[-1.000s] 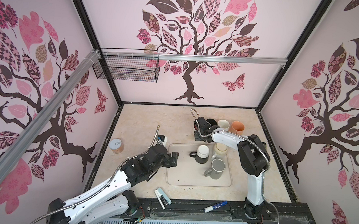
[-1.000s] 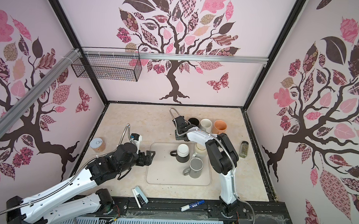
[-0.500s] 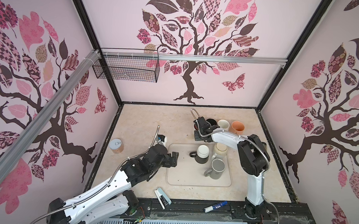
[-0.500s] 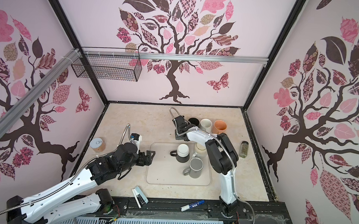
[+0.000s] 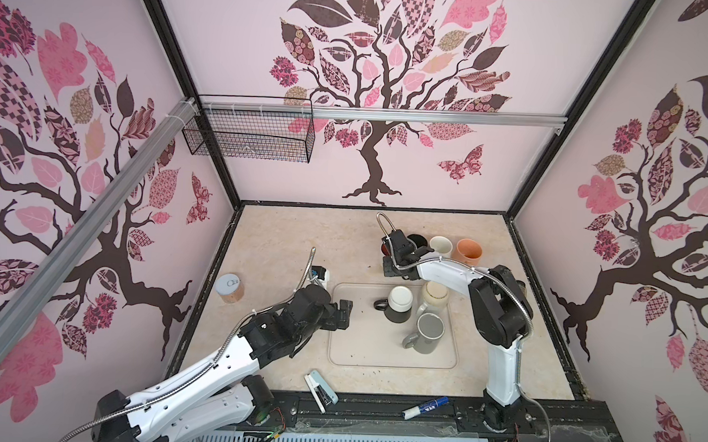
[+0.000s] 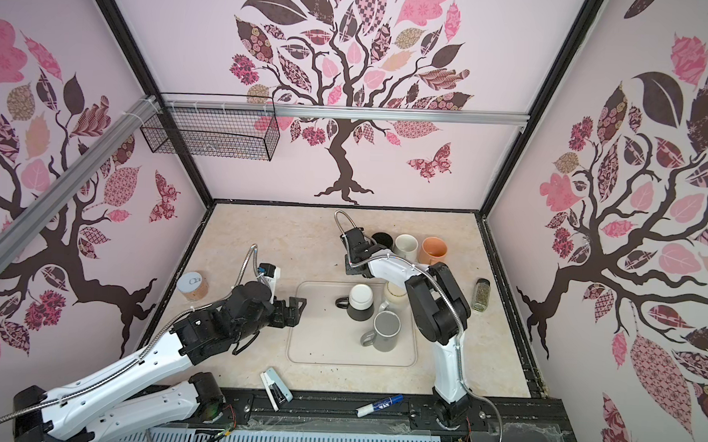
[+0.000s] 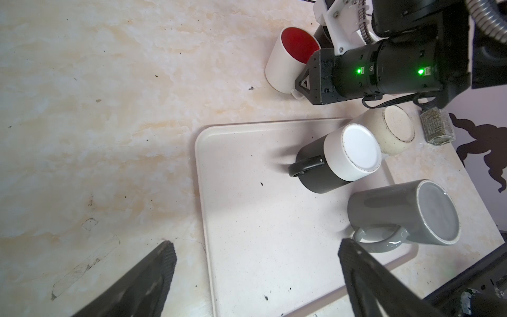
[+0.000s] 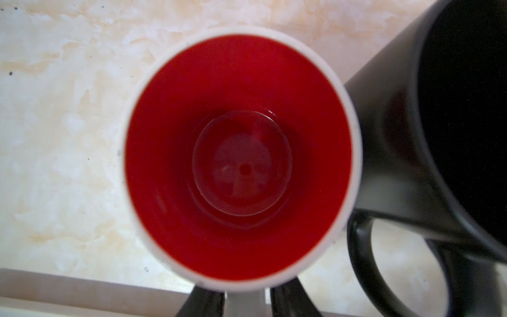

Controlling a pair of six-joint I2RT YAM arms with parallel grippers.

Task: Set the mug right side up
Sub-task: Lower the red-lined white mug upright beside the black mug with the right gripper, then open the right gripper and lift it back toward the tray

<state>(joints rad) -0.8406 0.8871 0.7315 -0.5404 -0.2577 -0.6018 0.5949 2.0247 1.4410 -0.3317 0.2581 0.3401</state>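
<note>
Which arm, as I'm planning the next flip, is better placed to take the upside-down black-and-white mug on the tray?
Left. The left gripper hangs open at the tray edge, facing the black-and-white mug; the right gripper straddles the red-lined mug handle beyond it.

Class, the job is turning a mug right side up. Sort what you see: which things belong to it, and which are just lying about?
Belong: red-lined mug, upright, handle between the jaws of the right gripper; black-and-white mug, cream mug, grey mug, all upside down on the tray.
Lying about: lidded jar, spice jar, stapler, marker, wire basket.
</note>
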